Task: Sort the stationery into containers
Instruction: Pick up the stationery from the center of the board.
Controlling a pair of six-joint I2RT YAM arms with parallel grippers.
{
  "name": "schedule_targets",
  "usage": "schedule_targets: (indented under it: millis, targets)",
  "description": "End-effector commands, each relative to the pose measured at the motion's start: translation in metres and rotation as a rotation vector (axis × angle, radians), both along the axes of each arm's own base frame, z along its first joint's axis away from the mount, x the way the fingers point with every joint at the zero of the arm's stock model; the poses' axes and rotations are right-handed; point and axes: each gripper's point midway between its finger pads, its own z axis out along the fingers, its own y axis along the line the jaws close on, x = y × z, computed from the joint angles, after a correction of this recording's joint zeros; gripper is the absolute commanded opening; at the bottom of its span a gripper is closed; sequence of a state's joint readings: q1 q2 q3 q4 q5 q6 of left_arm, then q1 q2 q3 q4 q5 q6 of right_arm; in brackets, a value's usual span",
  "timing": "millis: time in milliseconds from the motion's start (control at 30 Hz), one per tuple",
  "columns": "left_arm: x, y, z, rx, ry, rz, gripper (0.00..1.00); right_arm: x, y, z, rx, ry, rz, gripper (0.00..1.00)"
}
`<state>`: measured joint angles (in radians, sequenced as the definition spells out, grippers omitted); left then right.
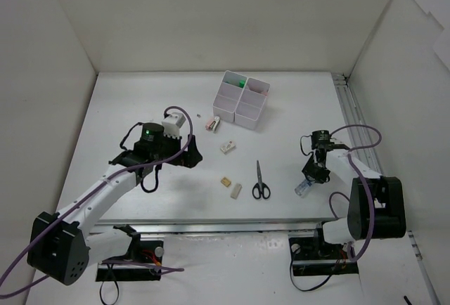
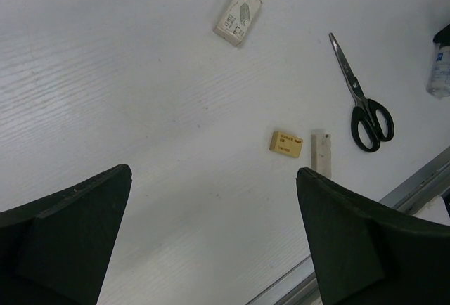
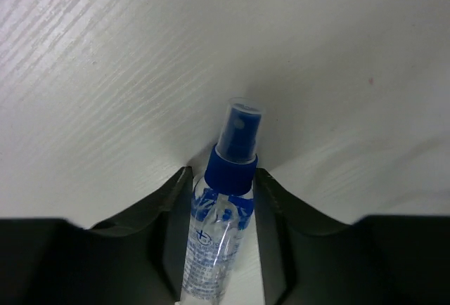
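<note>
Bottle, clear with a blue cap, sits at the lower right of the overhead frame, pinched on both sides by the right gripper. The left gripper hangs wide open at centre left, holding nothing. Scissors, a tan eraser and a white eraser lie at lower centre. Two white bins stand at upper centre, well apart from the bottle.

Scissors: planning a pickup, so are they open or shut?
Shut. The scissors lie with blades together as one strip.
</note>
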<state>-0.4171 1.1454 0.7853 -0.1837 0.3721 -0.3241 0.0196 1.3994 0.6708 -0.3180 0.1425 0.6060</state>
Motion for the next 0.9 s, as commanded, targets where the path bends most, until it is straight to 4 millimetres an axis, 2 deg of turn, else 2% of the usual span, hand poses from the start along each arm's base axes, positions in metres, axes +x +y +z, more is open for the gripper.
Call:
schedule_targets:
  millis: [0,33,67,133,167,233,267,300,367,400,433,467,500,533,567,600,633,667,700,767,800,833,867]
  targets:
    - [0.015,-0.006,0.030,-0.022,-0.090,-0.007,0.99,0.005,0.002,0.009,0.018,-0.037,0.019,0.24]
    - [0.015,-0.006,0.030,-0.020,-0.091,-0.007,0.99,0.008,0.005,0.013,0.033,-0.053,0.032,0.09]
    - [0.015,-0.006,0.031,-0.020,-0.095,-0.004,0.99,0.016,0.006,0.025,0.032,-0.099,0.053,0.01]
    - [0.016,-0.006,0.031,-0.022,-0.098,-0.002,0.99,0.026,0.007,0.043,0.020,-0.162,0.093,0.00]
    - [0.016,-0.005,0.032,-0.023,-0.100,0.000,0.99,0.036,0.007,0.065,0.000,-0.236,0.110,0.00]
    - [0.015,-0.005,0.031,-0.023,-0.101,0.001,0.99,0.049,0.012,0.092,-0.029,-0.332,0.147,0.00]
    - [0.015,-0.004,0.032,-0.023,-0.103,0.005,0.99,0.059,0.016,0.120,-0.044,-0.429,0.180,0.00]
    - [0.015,-0.004,0.032,-0.023,-0.104,0.006,1.00,0.070,0.026,0.139,-0.045,-0.514,0.213,0.00]
    - [0.015,-0.002,0.032,-0.022,-0.110,0.017,0.99,0.085,0.031,0.176,-0.095,-0.658,0.254,0.00]
    - [0.015,-0.002,0.032,-0.023,-0.110,0.020,0.99,0.101,0.045,0.202,-0.103,-0.786,0.295,0.00]
    - [0.016,0.001,0.033,-0.024,-0.113,0.032,1.00,0.109,0.051,0.220,-0.122,-0.869,0.315,0.00]
    - [0.017,0.003,0.031,-0.018,-0.111,0.042,0.99,0.114,0.056,0.228,-0.161,-0.915,0.359,0.00]
    - [0.017,0.003,0.032,-0.022,-0.110,0.046,0.99,0.127,0.074,0.261,-0.166,-1.071,0.384,0.00]
    - [0.016,0.003,0.033,-0.023,-0.112,0.049,0.99,0.133,0.078,0.275,-0.197,-1.140,0.392,0.00]
    - [0.017,0.008,0.031,-0.017,-0.111,0.067,0.99,0.141,0.085,0.274,-0.260,-1.158,0.447,0.00]
    - [0.018,0.009,0.033,-0.018,-0.115,0.071,0.99,0.148,0.102,0.302,-0.275,-1.278,0.466,0.00]
    - [0.017,0.010,0.033,-0.015,-0.116,0.076,0.99,0.153,0.107,0.316,-0.342,-1.315,0.498,0.00]
    - [0.019,0.012,0.033,-0.008,-0.121,0.089,0.99,0.165,0.118,0.311,-0.381,-1.311,0.540,0.00]
    - [0.021,0.016,0.033,-0.006,-0.120,0.102,0.99,0.170,0.135,0.326,-0.387,-1.384,0.567,0.00]
    - [0.021,0.015,0.033,-0.005,-0.116,0.103,0.99,0.188,0.165,0.335,-0.442,-1.430,0.665,0.00]
    - [0.024,0.018,0.032,-0.003,-0.112,0.112,0.99,0.195,0.174,0.335,-0.464,-1.435,0.690,0.00]
    - [0.025,0.017,0.030,-0.003,-0.105,0.111,0.99,0.210,0.180,0.330,-0.514,-1.420,0.704,0.00]
    - [0.025,0.016,0.031,-0.003,-0.098,0.107,0.99,0.214,0.185,0.339,-0.526,-1.462,0.679,0.00]
